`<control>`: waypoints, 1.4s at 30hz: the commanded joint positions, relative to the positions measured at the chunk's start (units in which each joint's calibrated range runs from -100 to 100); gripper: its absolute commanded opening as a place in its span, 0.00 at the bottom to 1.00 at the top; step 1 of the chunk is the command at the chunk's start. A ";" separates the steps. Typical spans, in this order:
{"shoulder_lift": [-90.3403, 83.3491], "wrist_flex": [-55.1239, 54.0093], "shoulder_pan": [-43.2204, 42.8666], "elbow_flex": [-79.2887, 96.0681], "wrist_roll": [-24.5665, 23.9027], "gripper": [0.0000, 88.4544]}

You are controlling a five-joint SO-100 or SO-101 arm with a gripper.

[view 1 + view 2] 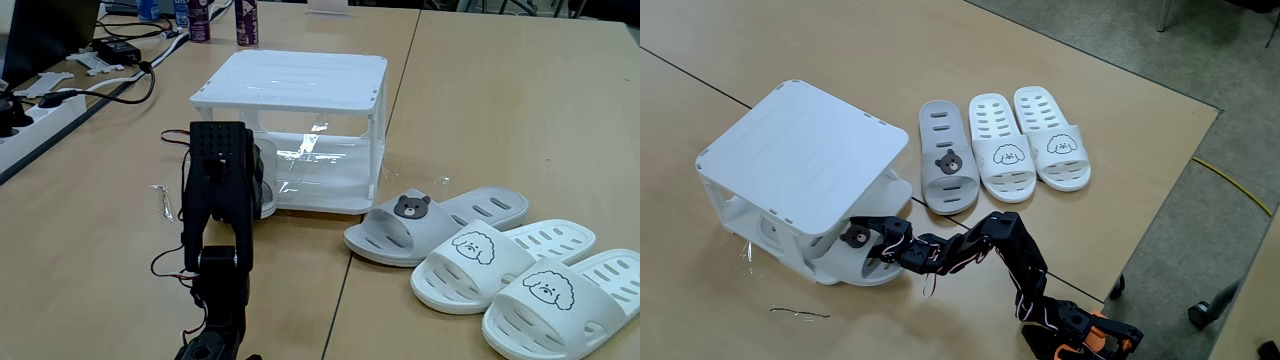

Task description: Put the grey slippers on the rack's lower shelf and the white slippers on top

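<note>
The white two-level rack (300, 80) (800, 150) stands mid-table. My gripper (257, 175) (872, 258) reaches into the front corner of its lower shelf (330, 185). A pale grey slipper (266, 200) (855, 270) lies there, one end sticking out past the shelf edge. The jaws are hidden by my arm in one view but visible in the other. The other grey slipper (430, 220) (945, 160), with a brown bear face, lies on the table beside the rack. Two white slippers (500, 260) (1000, 145) with dog faces lie side by side next to it. The rack's top is bare.
A power strip (40, 110) and black cables lie at the left in a fixed view, with bottles (247, 22) behind the rack. A thin loose wire (800, 313) lies beside the rack. The table edge (1160, 200) runs close beyond the white slippers.
</note>
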 commanded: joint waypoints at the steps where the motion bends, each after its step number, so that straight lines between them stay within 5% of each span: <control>1: -4.71 -1.01 0.69 -0.50 0.37 0.42; 24: -26.25 -2.56 0.94 26.11 0.37 0.35; 34: -43.75 -2.56 24.38 44.16 0.37 0.36; 42: -23.14 -2.56 31.04 25.48 0.37 0.36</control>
